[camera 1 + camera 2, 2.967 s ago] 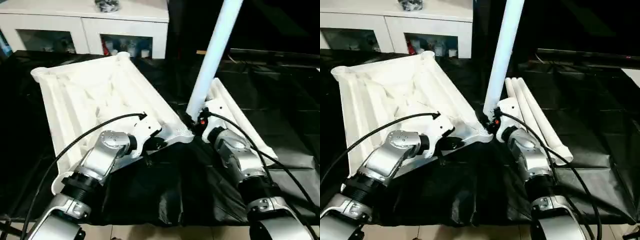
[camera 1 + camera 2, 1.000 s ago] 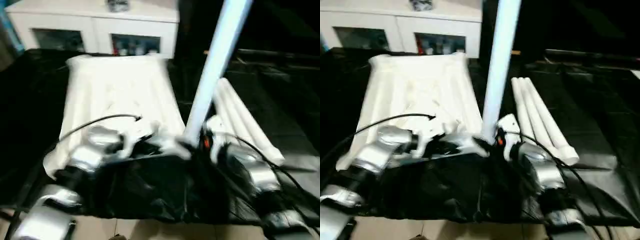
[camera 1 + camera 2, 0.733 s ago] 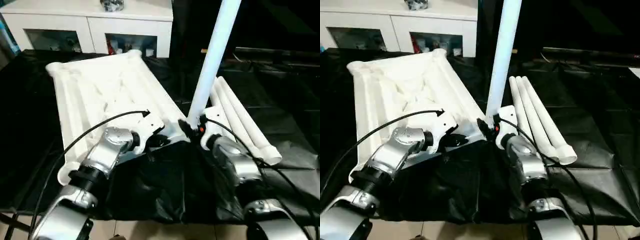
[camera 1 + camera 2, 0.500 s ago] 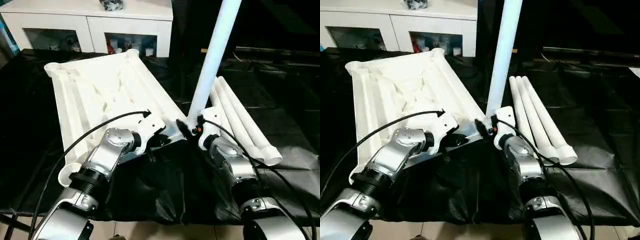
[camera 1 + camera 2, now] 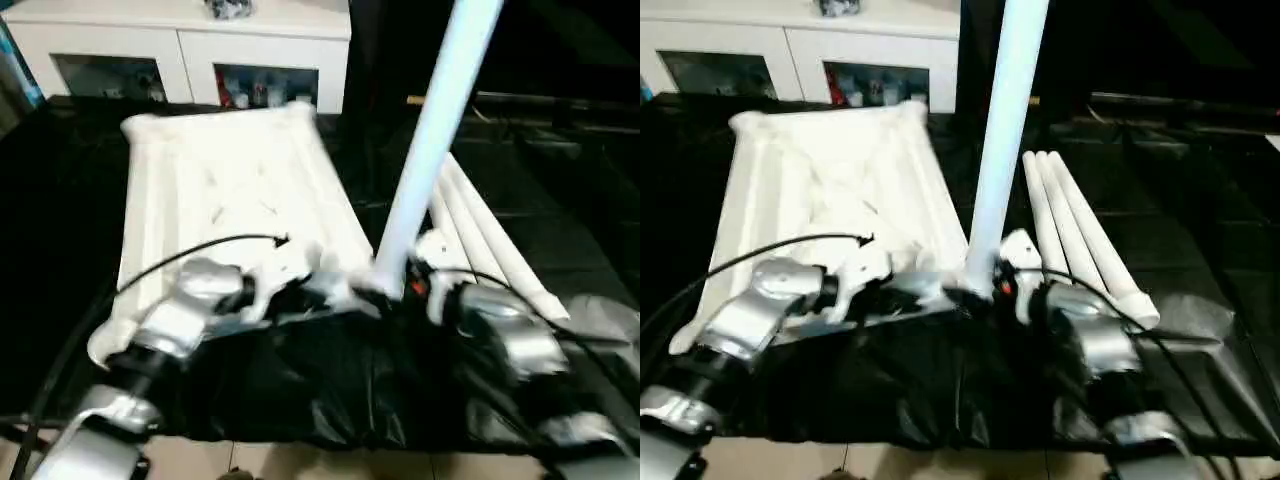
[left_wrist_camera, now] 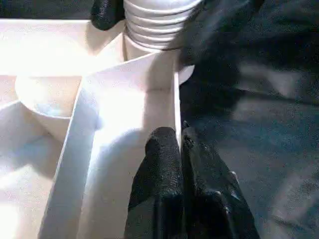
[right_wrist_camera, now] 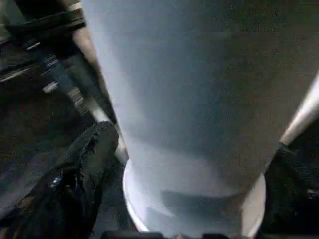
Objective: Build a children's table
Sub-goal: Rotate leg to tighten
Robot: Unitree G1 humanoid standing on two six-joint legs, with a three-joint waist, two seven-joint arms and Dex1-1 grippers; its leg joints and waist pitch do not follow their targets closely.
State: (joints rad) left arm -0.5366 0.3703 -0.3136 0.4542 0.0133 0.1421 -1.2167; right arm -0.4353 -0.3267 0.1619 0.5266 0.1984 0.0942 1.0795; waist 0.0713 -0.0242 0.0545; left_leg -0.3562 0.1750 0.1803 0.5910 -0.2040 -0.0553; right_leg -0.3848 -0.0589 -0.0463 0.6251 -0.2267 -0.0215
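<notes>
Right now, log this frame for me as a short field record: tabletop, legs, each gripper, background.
tabletop: white, lying ribbed underside up on the black sheet
standing leg: upright in the tabletop's near corner socket
spare legs: three, lying side by side on the sheet to the robot's right of the tabletop
left gripper: shut on the tabletop's edge wall near that corner
right gripper: black fingers either side of the standing leg's base
background: white glass-doored cabinet
</notes>
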